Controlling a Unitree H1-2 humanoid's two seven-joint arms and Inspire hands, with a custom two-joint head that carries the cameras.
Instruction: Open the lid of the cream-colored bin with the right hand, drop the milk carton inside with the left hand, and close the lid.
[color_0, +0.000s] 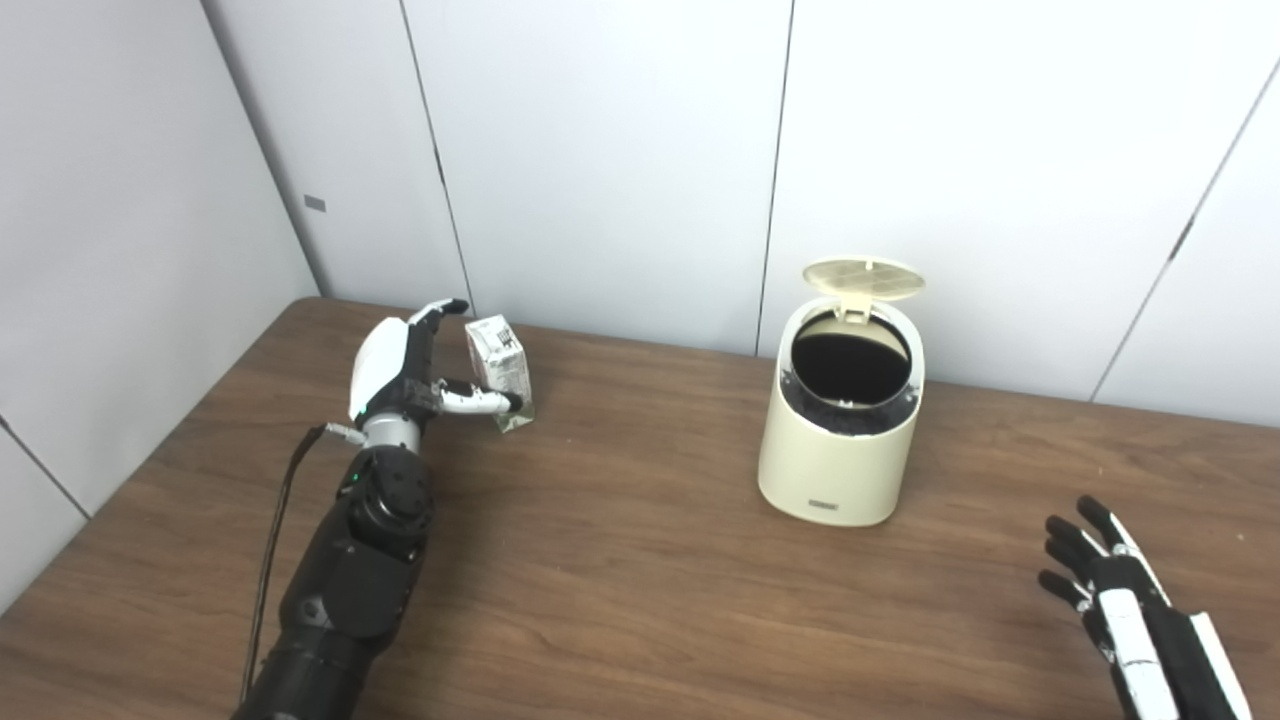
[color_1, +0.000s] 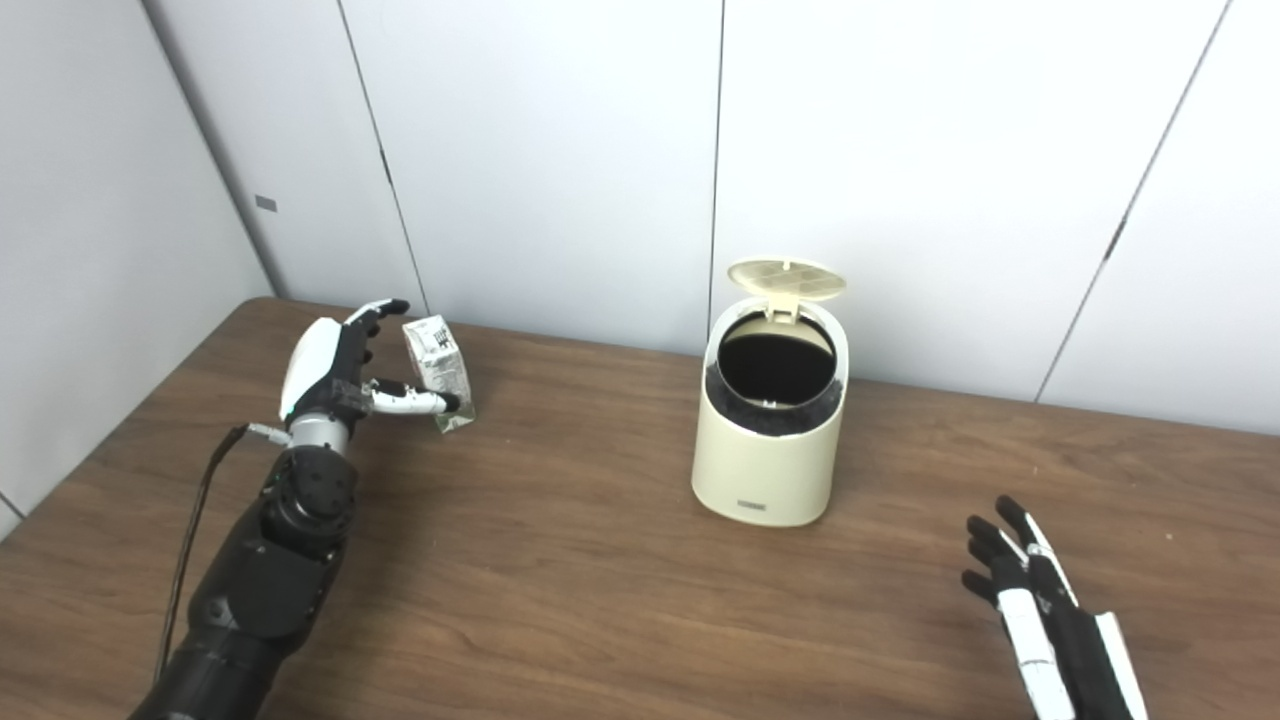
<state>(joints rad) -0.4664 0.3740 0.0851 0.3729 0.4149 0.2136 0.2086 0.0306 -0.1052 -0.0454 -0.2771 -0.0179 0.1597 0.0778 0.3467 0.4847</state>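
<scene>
Wooden table (color_0: 620, 580): bin (color_0: 838, 450), milk carton (color_0: 500, 372).

Open tabletop between carton and bin; the bin mouth is uncovered.

The lid (color_0: 863, 279) stands tipped up behind the bin (color_0: 838, 470), leaving its dark opening clear from above and in front. Bare table (color_0: 640, 560) stretches between the milk carton (color_0: 499, 369) and the bin. The wall panels (color_0: 600, 150) close off the far side just behind both.
</scene>
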